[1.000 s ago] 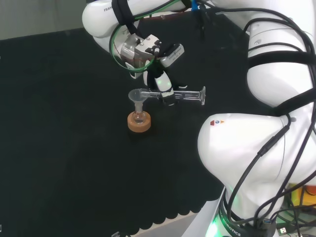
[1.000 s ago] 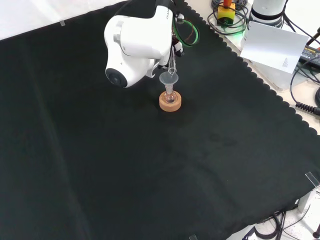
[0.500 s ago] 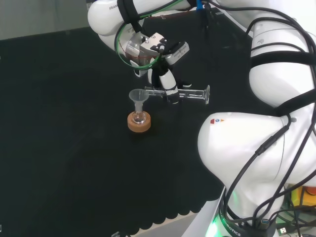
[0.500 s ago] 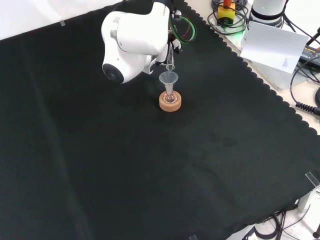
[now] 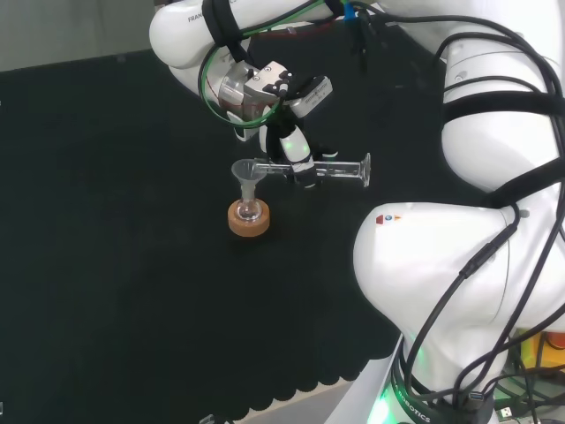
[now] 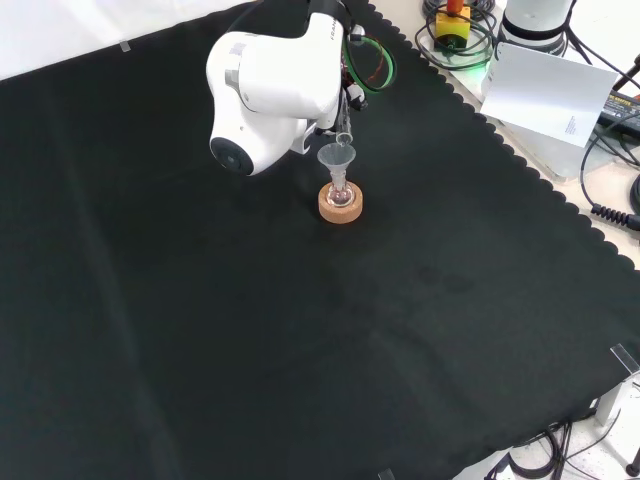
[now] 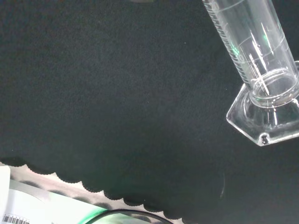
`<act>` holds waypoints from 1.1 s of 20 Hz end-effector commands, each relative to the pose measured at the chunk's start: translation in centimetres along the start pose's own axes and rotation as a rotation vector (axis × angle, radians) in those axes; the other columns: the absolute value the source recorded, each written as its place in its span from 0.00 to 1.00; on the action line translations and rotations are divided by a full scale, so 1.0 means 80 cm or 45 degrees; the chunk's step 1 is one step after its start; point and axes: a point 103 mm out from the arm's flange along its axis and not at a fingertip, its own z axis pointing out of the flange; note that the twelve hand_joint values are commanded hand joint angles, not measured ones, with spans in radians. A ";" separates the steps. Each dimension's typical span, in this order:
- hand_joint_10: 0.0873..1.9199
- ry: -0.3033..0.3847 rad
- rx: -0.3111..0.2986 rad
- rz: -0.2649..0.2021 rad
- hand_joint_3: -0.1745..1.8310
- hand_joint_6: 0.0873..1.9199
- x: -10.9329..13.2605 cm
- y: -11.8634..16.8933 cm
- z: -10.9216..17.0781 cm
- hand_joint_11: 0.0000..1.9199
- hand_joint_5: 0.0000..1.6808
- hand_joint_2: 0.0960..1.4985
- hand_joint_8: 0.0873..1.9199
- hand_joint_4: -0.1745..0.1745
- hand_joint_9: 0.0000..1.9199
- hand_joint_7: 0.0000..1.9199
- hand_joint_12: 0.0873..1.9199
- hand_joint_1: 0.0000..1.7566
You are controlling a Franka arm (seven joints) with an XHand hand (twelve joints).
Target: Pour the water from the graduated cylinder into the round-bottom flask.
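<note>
Robot hand (image 5: 296, 159) curled round the graduated cylinder (image 5: 322, 170), held lying level above the surface (image 5: 132, 265), mouth just over the funnel (image 5: 247, 171). Pouring step, by the look. Next: tilting further, mouth over funnel, round-bottom flask (image 5: 250, 210) steady on cork ring (image 5: 248, 221).

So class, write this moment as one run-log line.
phase: pouring | hand: shut on graduated cylinder, held about level | mouth over funnel | funnel in round-bottom flask on cork ring
</note>
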 end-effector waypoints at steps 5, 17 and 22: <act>0.00 -0.016 0.017 0.013 0.08 0.50 -0.002 -0.001 0.000 0.72 0.59 0.73 0.10 0.09 0.79 0.68 0.32 0.65; 0.00 -0.026 0.019 0.018 0.08 0.50 0.000 -0.002 -0.005 0.72 0.59 0.73 0.10 0.09 0.79 0.68 0.32 0.65; 0.00 -0.029 0.021 0.023 0.08 0.50 0.000 -0.002 -0.006 0.72 0.59 0.73 0.10 0.08 0.79 0.68 0.32 0.65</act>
